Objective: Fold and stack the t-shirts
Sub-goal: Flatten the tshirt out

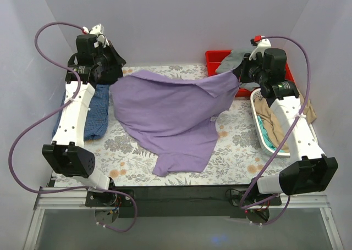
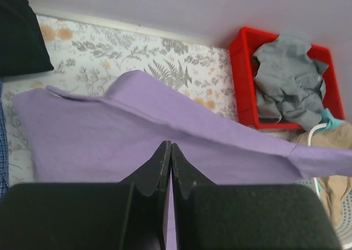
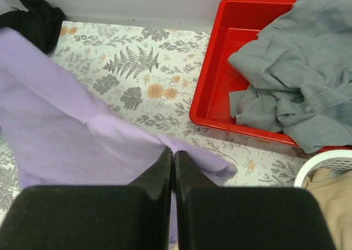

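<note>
Both grippers are clamped right shut. The left gripper (image 2: 168,146) has its two black fingers pressed flat together with nothing held between them, and the right gripper (image 3: 171,151) is pinching a folded corner of the lilac t-shirt (image 1: 170,112). The shirt hangs from the right gripper only, along the far side of the table, top edge lifted. The rest of it drapes down and spreads over the floral tabletop (image 1: 236,134) toward the near edge, with a sleeve or hem trailing off near the front middle. Next to the left gripper, at the back left corner, there's the black t-shirt (image 2: 19,38) lying in a dark heap. The blue checked t-shirt (image 1: 98,110) sits flat along the left side, partly under the left arm. Over by the right gripper there's a red bin (image 3: 220,68) at the back right with a crumpled grey garment (image 3: 302,68) in it. Just in front of that is a white basket (image 1: 256,118) with tan cloth (image 1: 269,118) and something teal inside, right under the right arm.
</note>
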Controlling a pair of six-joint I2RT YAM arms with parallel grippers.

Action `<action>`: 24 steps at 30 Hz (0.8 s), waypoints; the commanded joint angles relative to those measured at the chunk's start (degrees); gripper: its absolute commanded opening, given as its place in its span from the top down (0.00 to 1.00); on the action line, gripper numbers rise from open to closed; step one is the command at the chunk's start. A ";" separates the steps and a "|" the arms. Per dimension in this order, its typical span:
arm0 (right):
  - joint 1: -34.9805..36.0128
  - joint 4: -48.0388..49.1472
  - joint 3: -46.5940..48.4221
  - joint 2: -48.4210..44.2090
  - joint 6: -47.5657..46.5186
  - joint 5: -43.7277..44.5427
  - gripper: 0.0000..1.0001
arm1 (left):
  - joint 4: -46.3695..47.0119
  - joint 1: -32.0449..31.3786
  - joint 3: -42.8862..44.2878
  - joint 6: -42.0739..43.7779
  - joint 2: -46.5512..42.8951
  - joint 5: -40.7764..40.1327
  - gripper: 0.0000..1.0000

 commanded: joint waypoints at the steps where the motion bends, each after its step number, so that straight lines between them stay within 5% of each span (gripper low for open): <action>1: -0.29 -0.03 1.65 -1.97 0.17 -0.55 0.99 | -2.75 0.16 -0.65 2.52 0.43 3.26 1.00; 7: -0.29 -0.12 1.21 -2.15 0.43 -1.87 0.99 | 1.34 0.16 -3.87 -0.01 2.72 9.12 0.99; 9: -0.29 0.14 0.78 -2.23 0.60 -2.40 0.99 | 4.34 0.16 -9.29 -2.29 3.34 13.70 0.65; 12: -0.38 0.14 0.25 -1.80 0.60 -2.40 0.99 | 14.08 -0.53 -20.17 -7.92 3.95 23.63 0.53; 13: -0.38 0.23 0.07 -1.62 0.52 -2.40 0.99 | 16.72 -1.67 -22.49 -9.93 4.30 24.26 0.36; 19: -0.30 0.67 -0.81 -0.65 0.52 -3.63 0.99 | 30.25 -5.98 -26.30 -14.43 14.31 20.41 0.36; 24: -0.29 1.28 -2.65 0.14 0.52 -4.50 0.99 | 31.95 -6.78 -13.67 -16.28 28.70 19.70 0.36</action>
